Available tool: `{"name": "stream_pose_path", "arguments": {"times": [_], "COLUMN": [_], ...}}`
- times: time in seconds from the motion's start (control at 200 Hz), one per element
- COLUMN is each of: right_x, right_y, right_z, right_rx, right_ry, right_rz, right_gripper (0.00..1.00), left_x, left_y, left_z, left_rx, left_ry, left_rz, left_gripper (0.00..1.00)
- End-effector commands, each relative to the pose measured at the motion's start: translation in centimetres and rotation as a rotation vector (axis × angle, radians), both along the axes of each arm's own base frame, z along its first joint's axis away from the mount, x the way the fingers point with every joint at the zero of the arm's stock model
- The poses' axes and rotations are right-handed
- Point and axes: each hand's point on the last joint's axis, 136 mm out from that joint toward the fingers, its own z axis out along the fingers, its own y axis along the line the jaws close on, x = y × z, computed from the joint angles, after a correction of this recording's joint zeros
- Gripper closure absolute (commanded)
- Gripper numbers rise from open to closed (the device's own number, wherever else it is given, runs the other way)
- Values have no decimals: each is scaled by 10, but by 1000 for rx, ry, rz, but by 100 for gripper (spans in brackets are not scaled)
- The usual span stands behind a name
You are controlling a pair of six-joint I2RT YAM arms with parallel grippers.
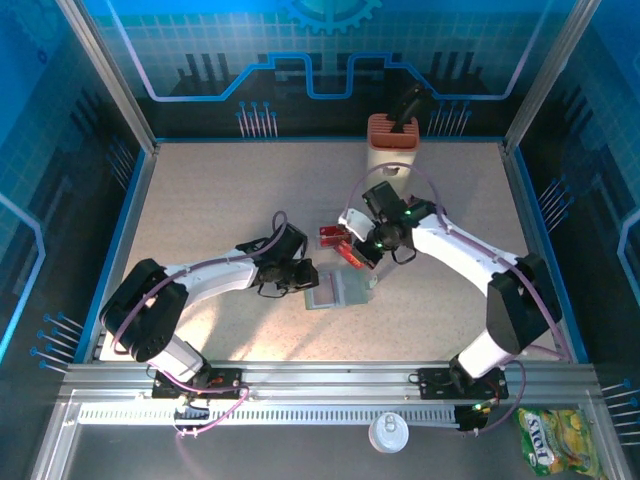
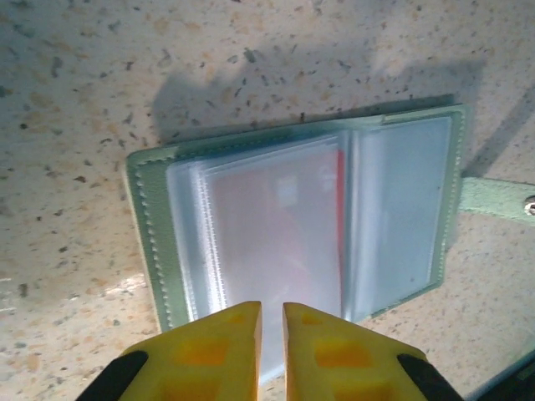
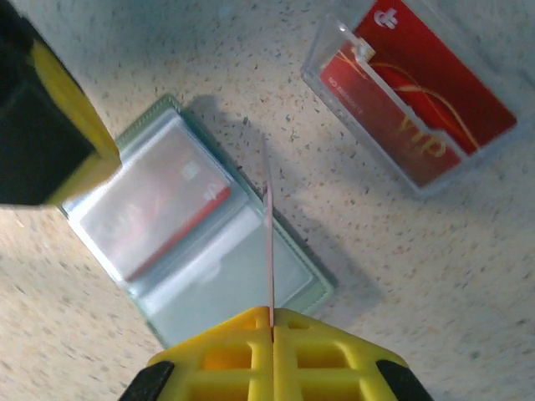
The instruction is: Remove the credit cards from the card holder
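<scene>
Near the speckled table's (image 1: 220,200) middle the flat grey-green folding card holder (image 2: 150,242) lies open, a red credit card (image 3: 155,196) sleeved inside, left gripper (image 2: 272,305) narrowly parted at its edge, grip unclear, right gripper (image 3: 272,311) pinching a thin edge-on card (image 3: 269,234) over it.

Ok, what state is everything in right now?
card holder: open, flat on table, one sleeve empty
red card: inside the holder's other sleeve
held card: out of holder, upright, edge-on
right gripper: shut on held card
left gripper: nearly shut on card holder's clear edge
clear case: on table, VIP card inside
</scene>
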Motion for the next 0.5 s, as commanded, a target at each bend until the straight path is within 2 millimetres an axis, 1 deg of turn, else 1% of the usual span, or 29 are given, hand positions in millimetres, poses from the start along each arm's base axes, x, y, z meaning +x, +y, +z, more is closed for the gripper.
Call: {"name": "stream_pose_path", "arguments": {"times": [0.0, 0.05, 0.24, 0.325, 0.495], "right_x": [-9, -8, 10, 16, 33], "right_y": [-2, 1, 8, 13, 19], "right_z": [-2, -1, 4, 4, 6], "right_rx": [-119, -130, -162, -154, -151], "right_ry": [-22, -23, -40, -37, -37], "right_rz": [229, 268, 332, 367, 399], "right_gripper": [100, 100, 100, 100, 100], "left_x": [-8, -9, -10, -10, -8], "left_y": [16, 17, 15, 14, 13], "left_z": [-10, -13, -22, -27, -28], "left_rx": [79, 86, 93, 99, 104], "left_ry": [13, 21, 42, 54, 54], "left_rz": [-12, -16, -29, -35, -41], "left_gripper": [88, 89, 91, 91, 91]}}
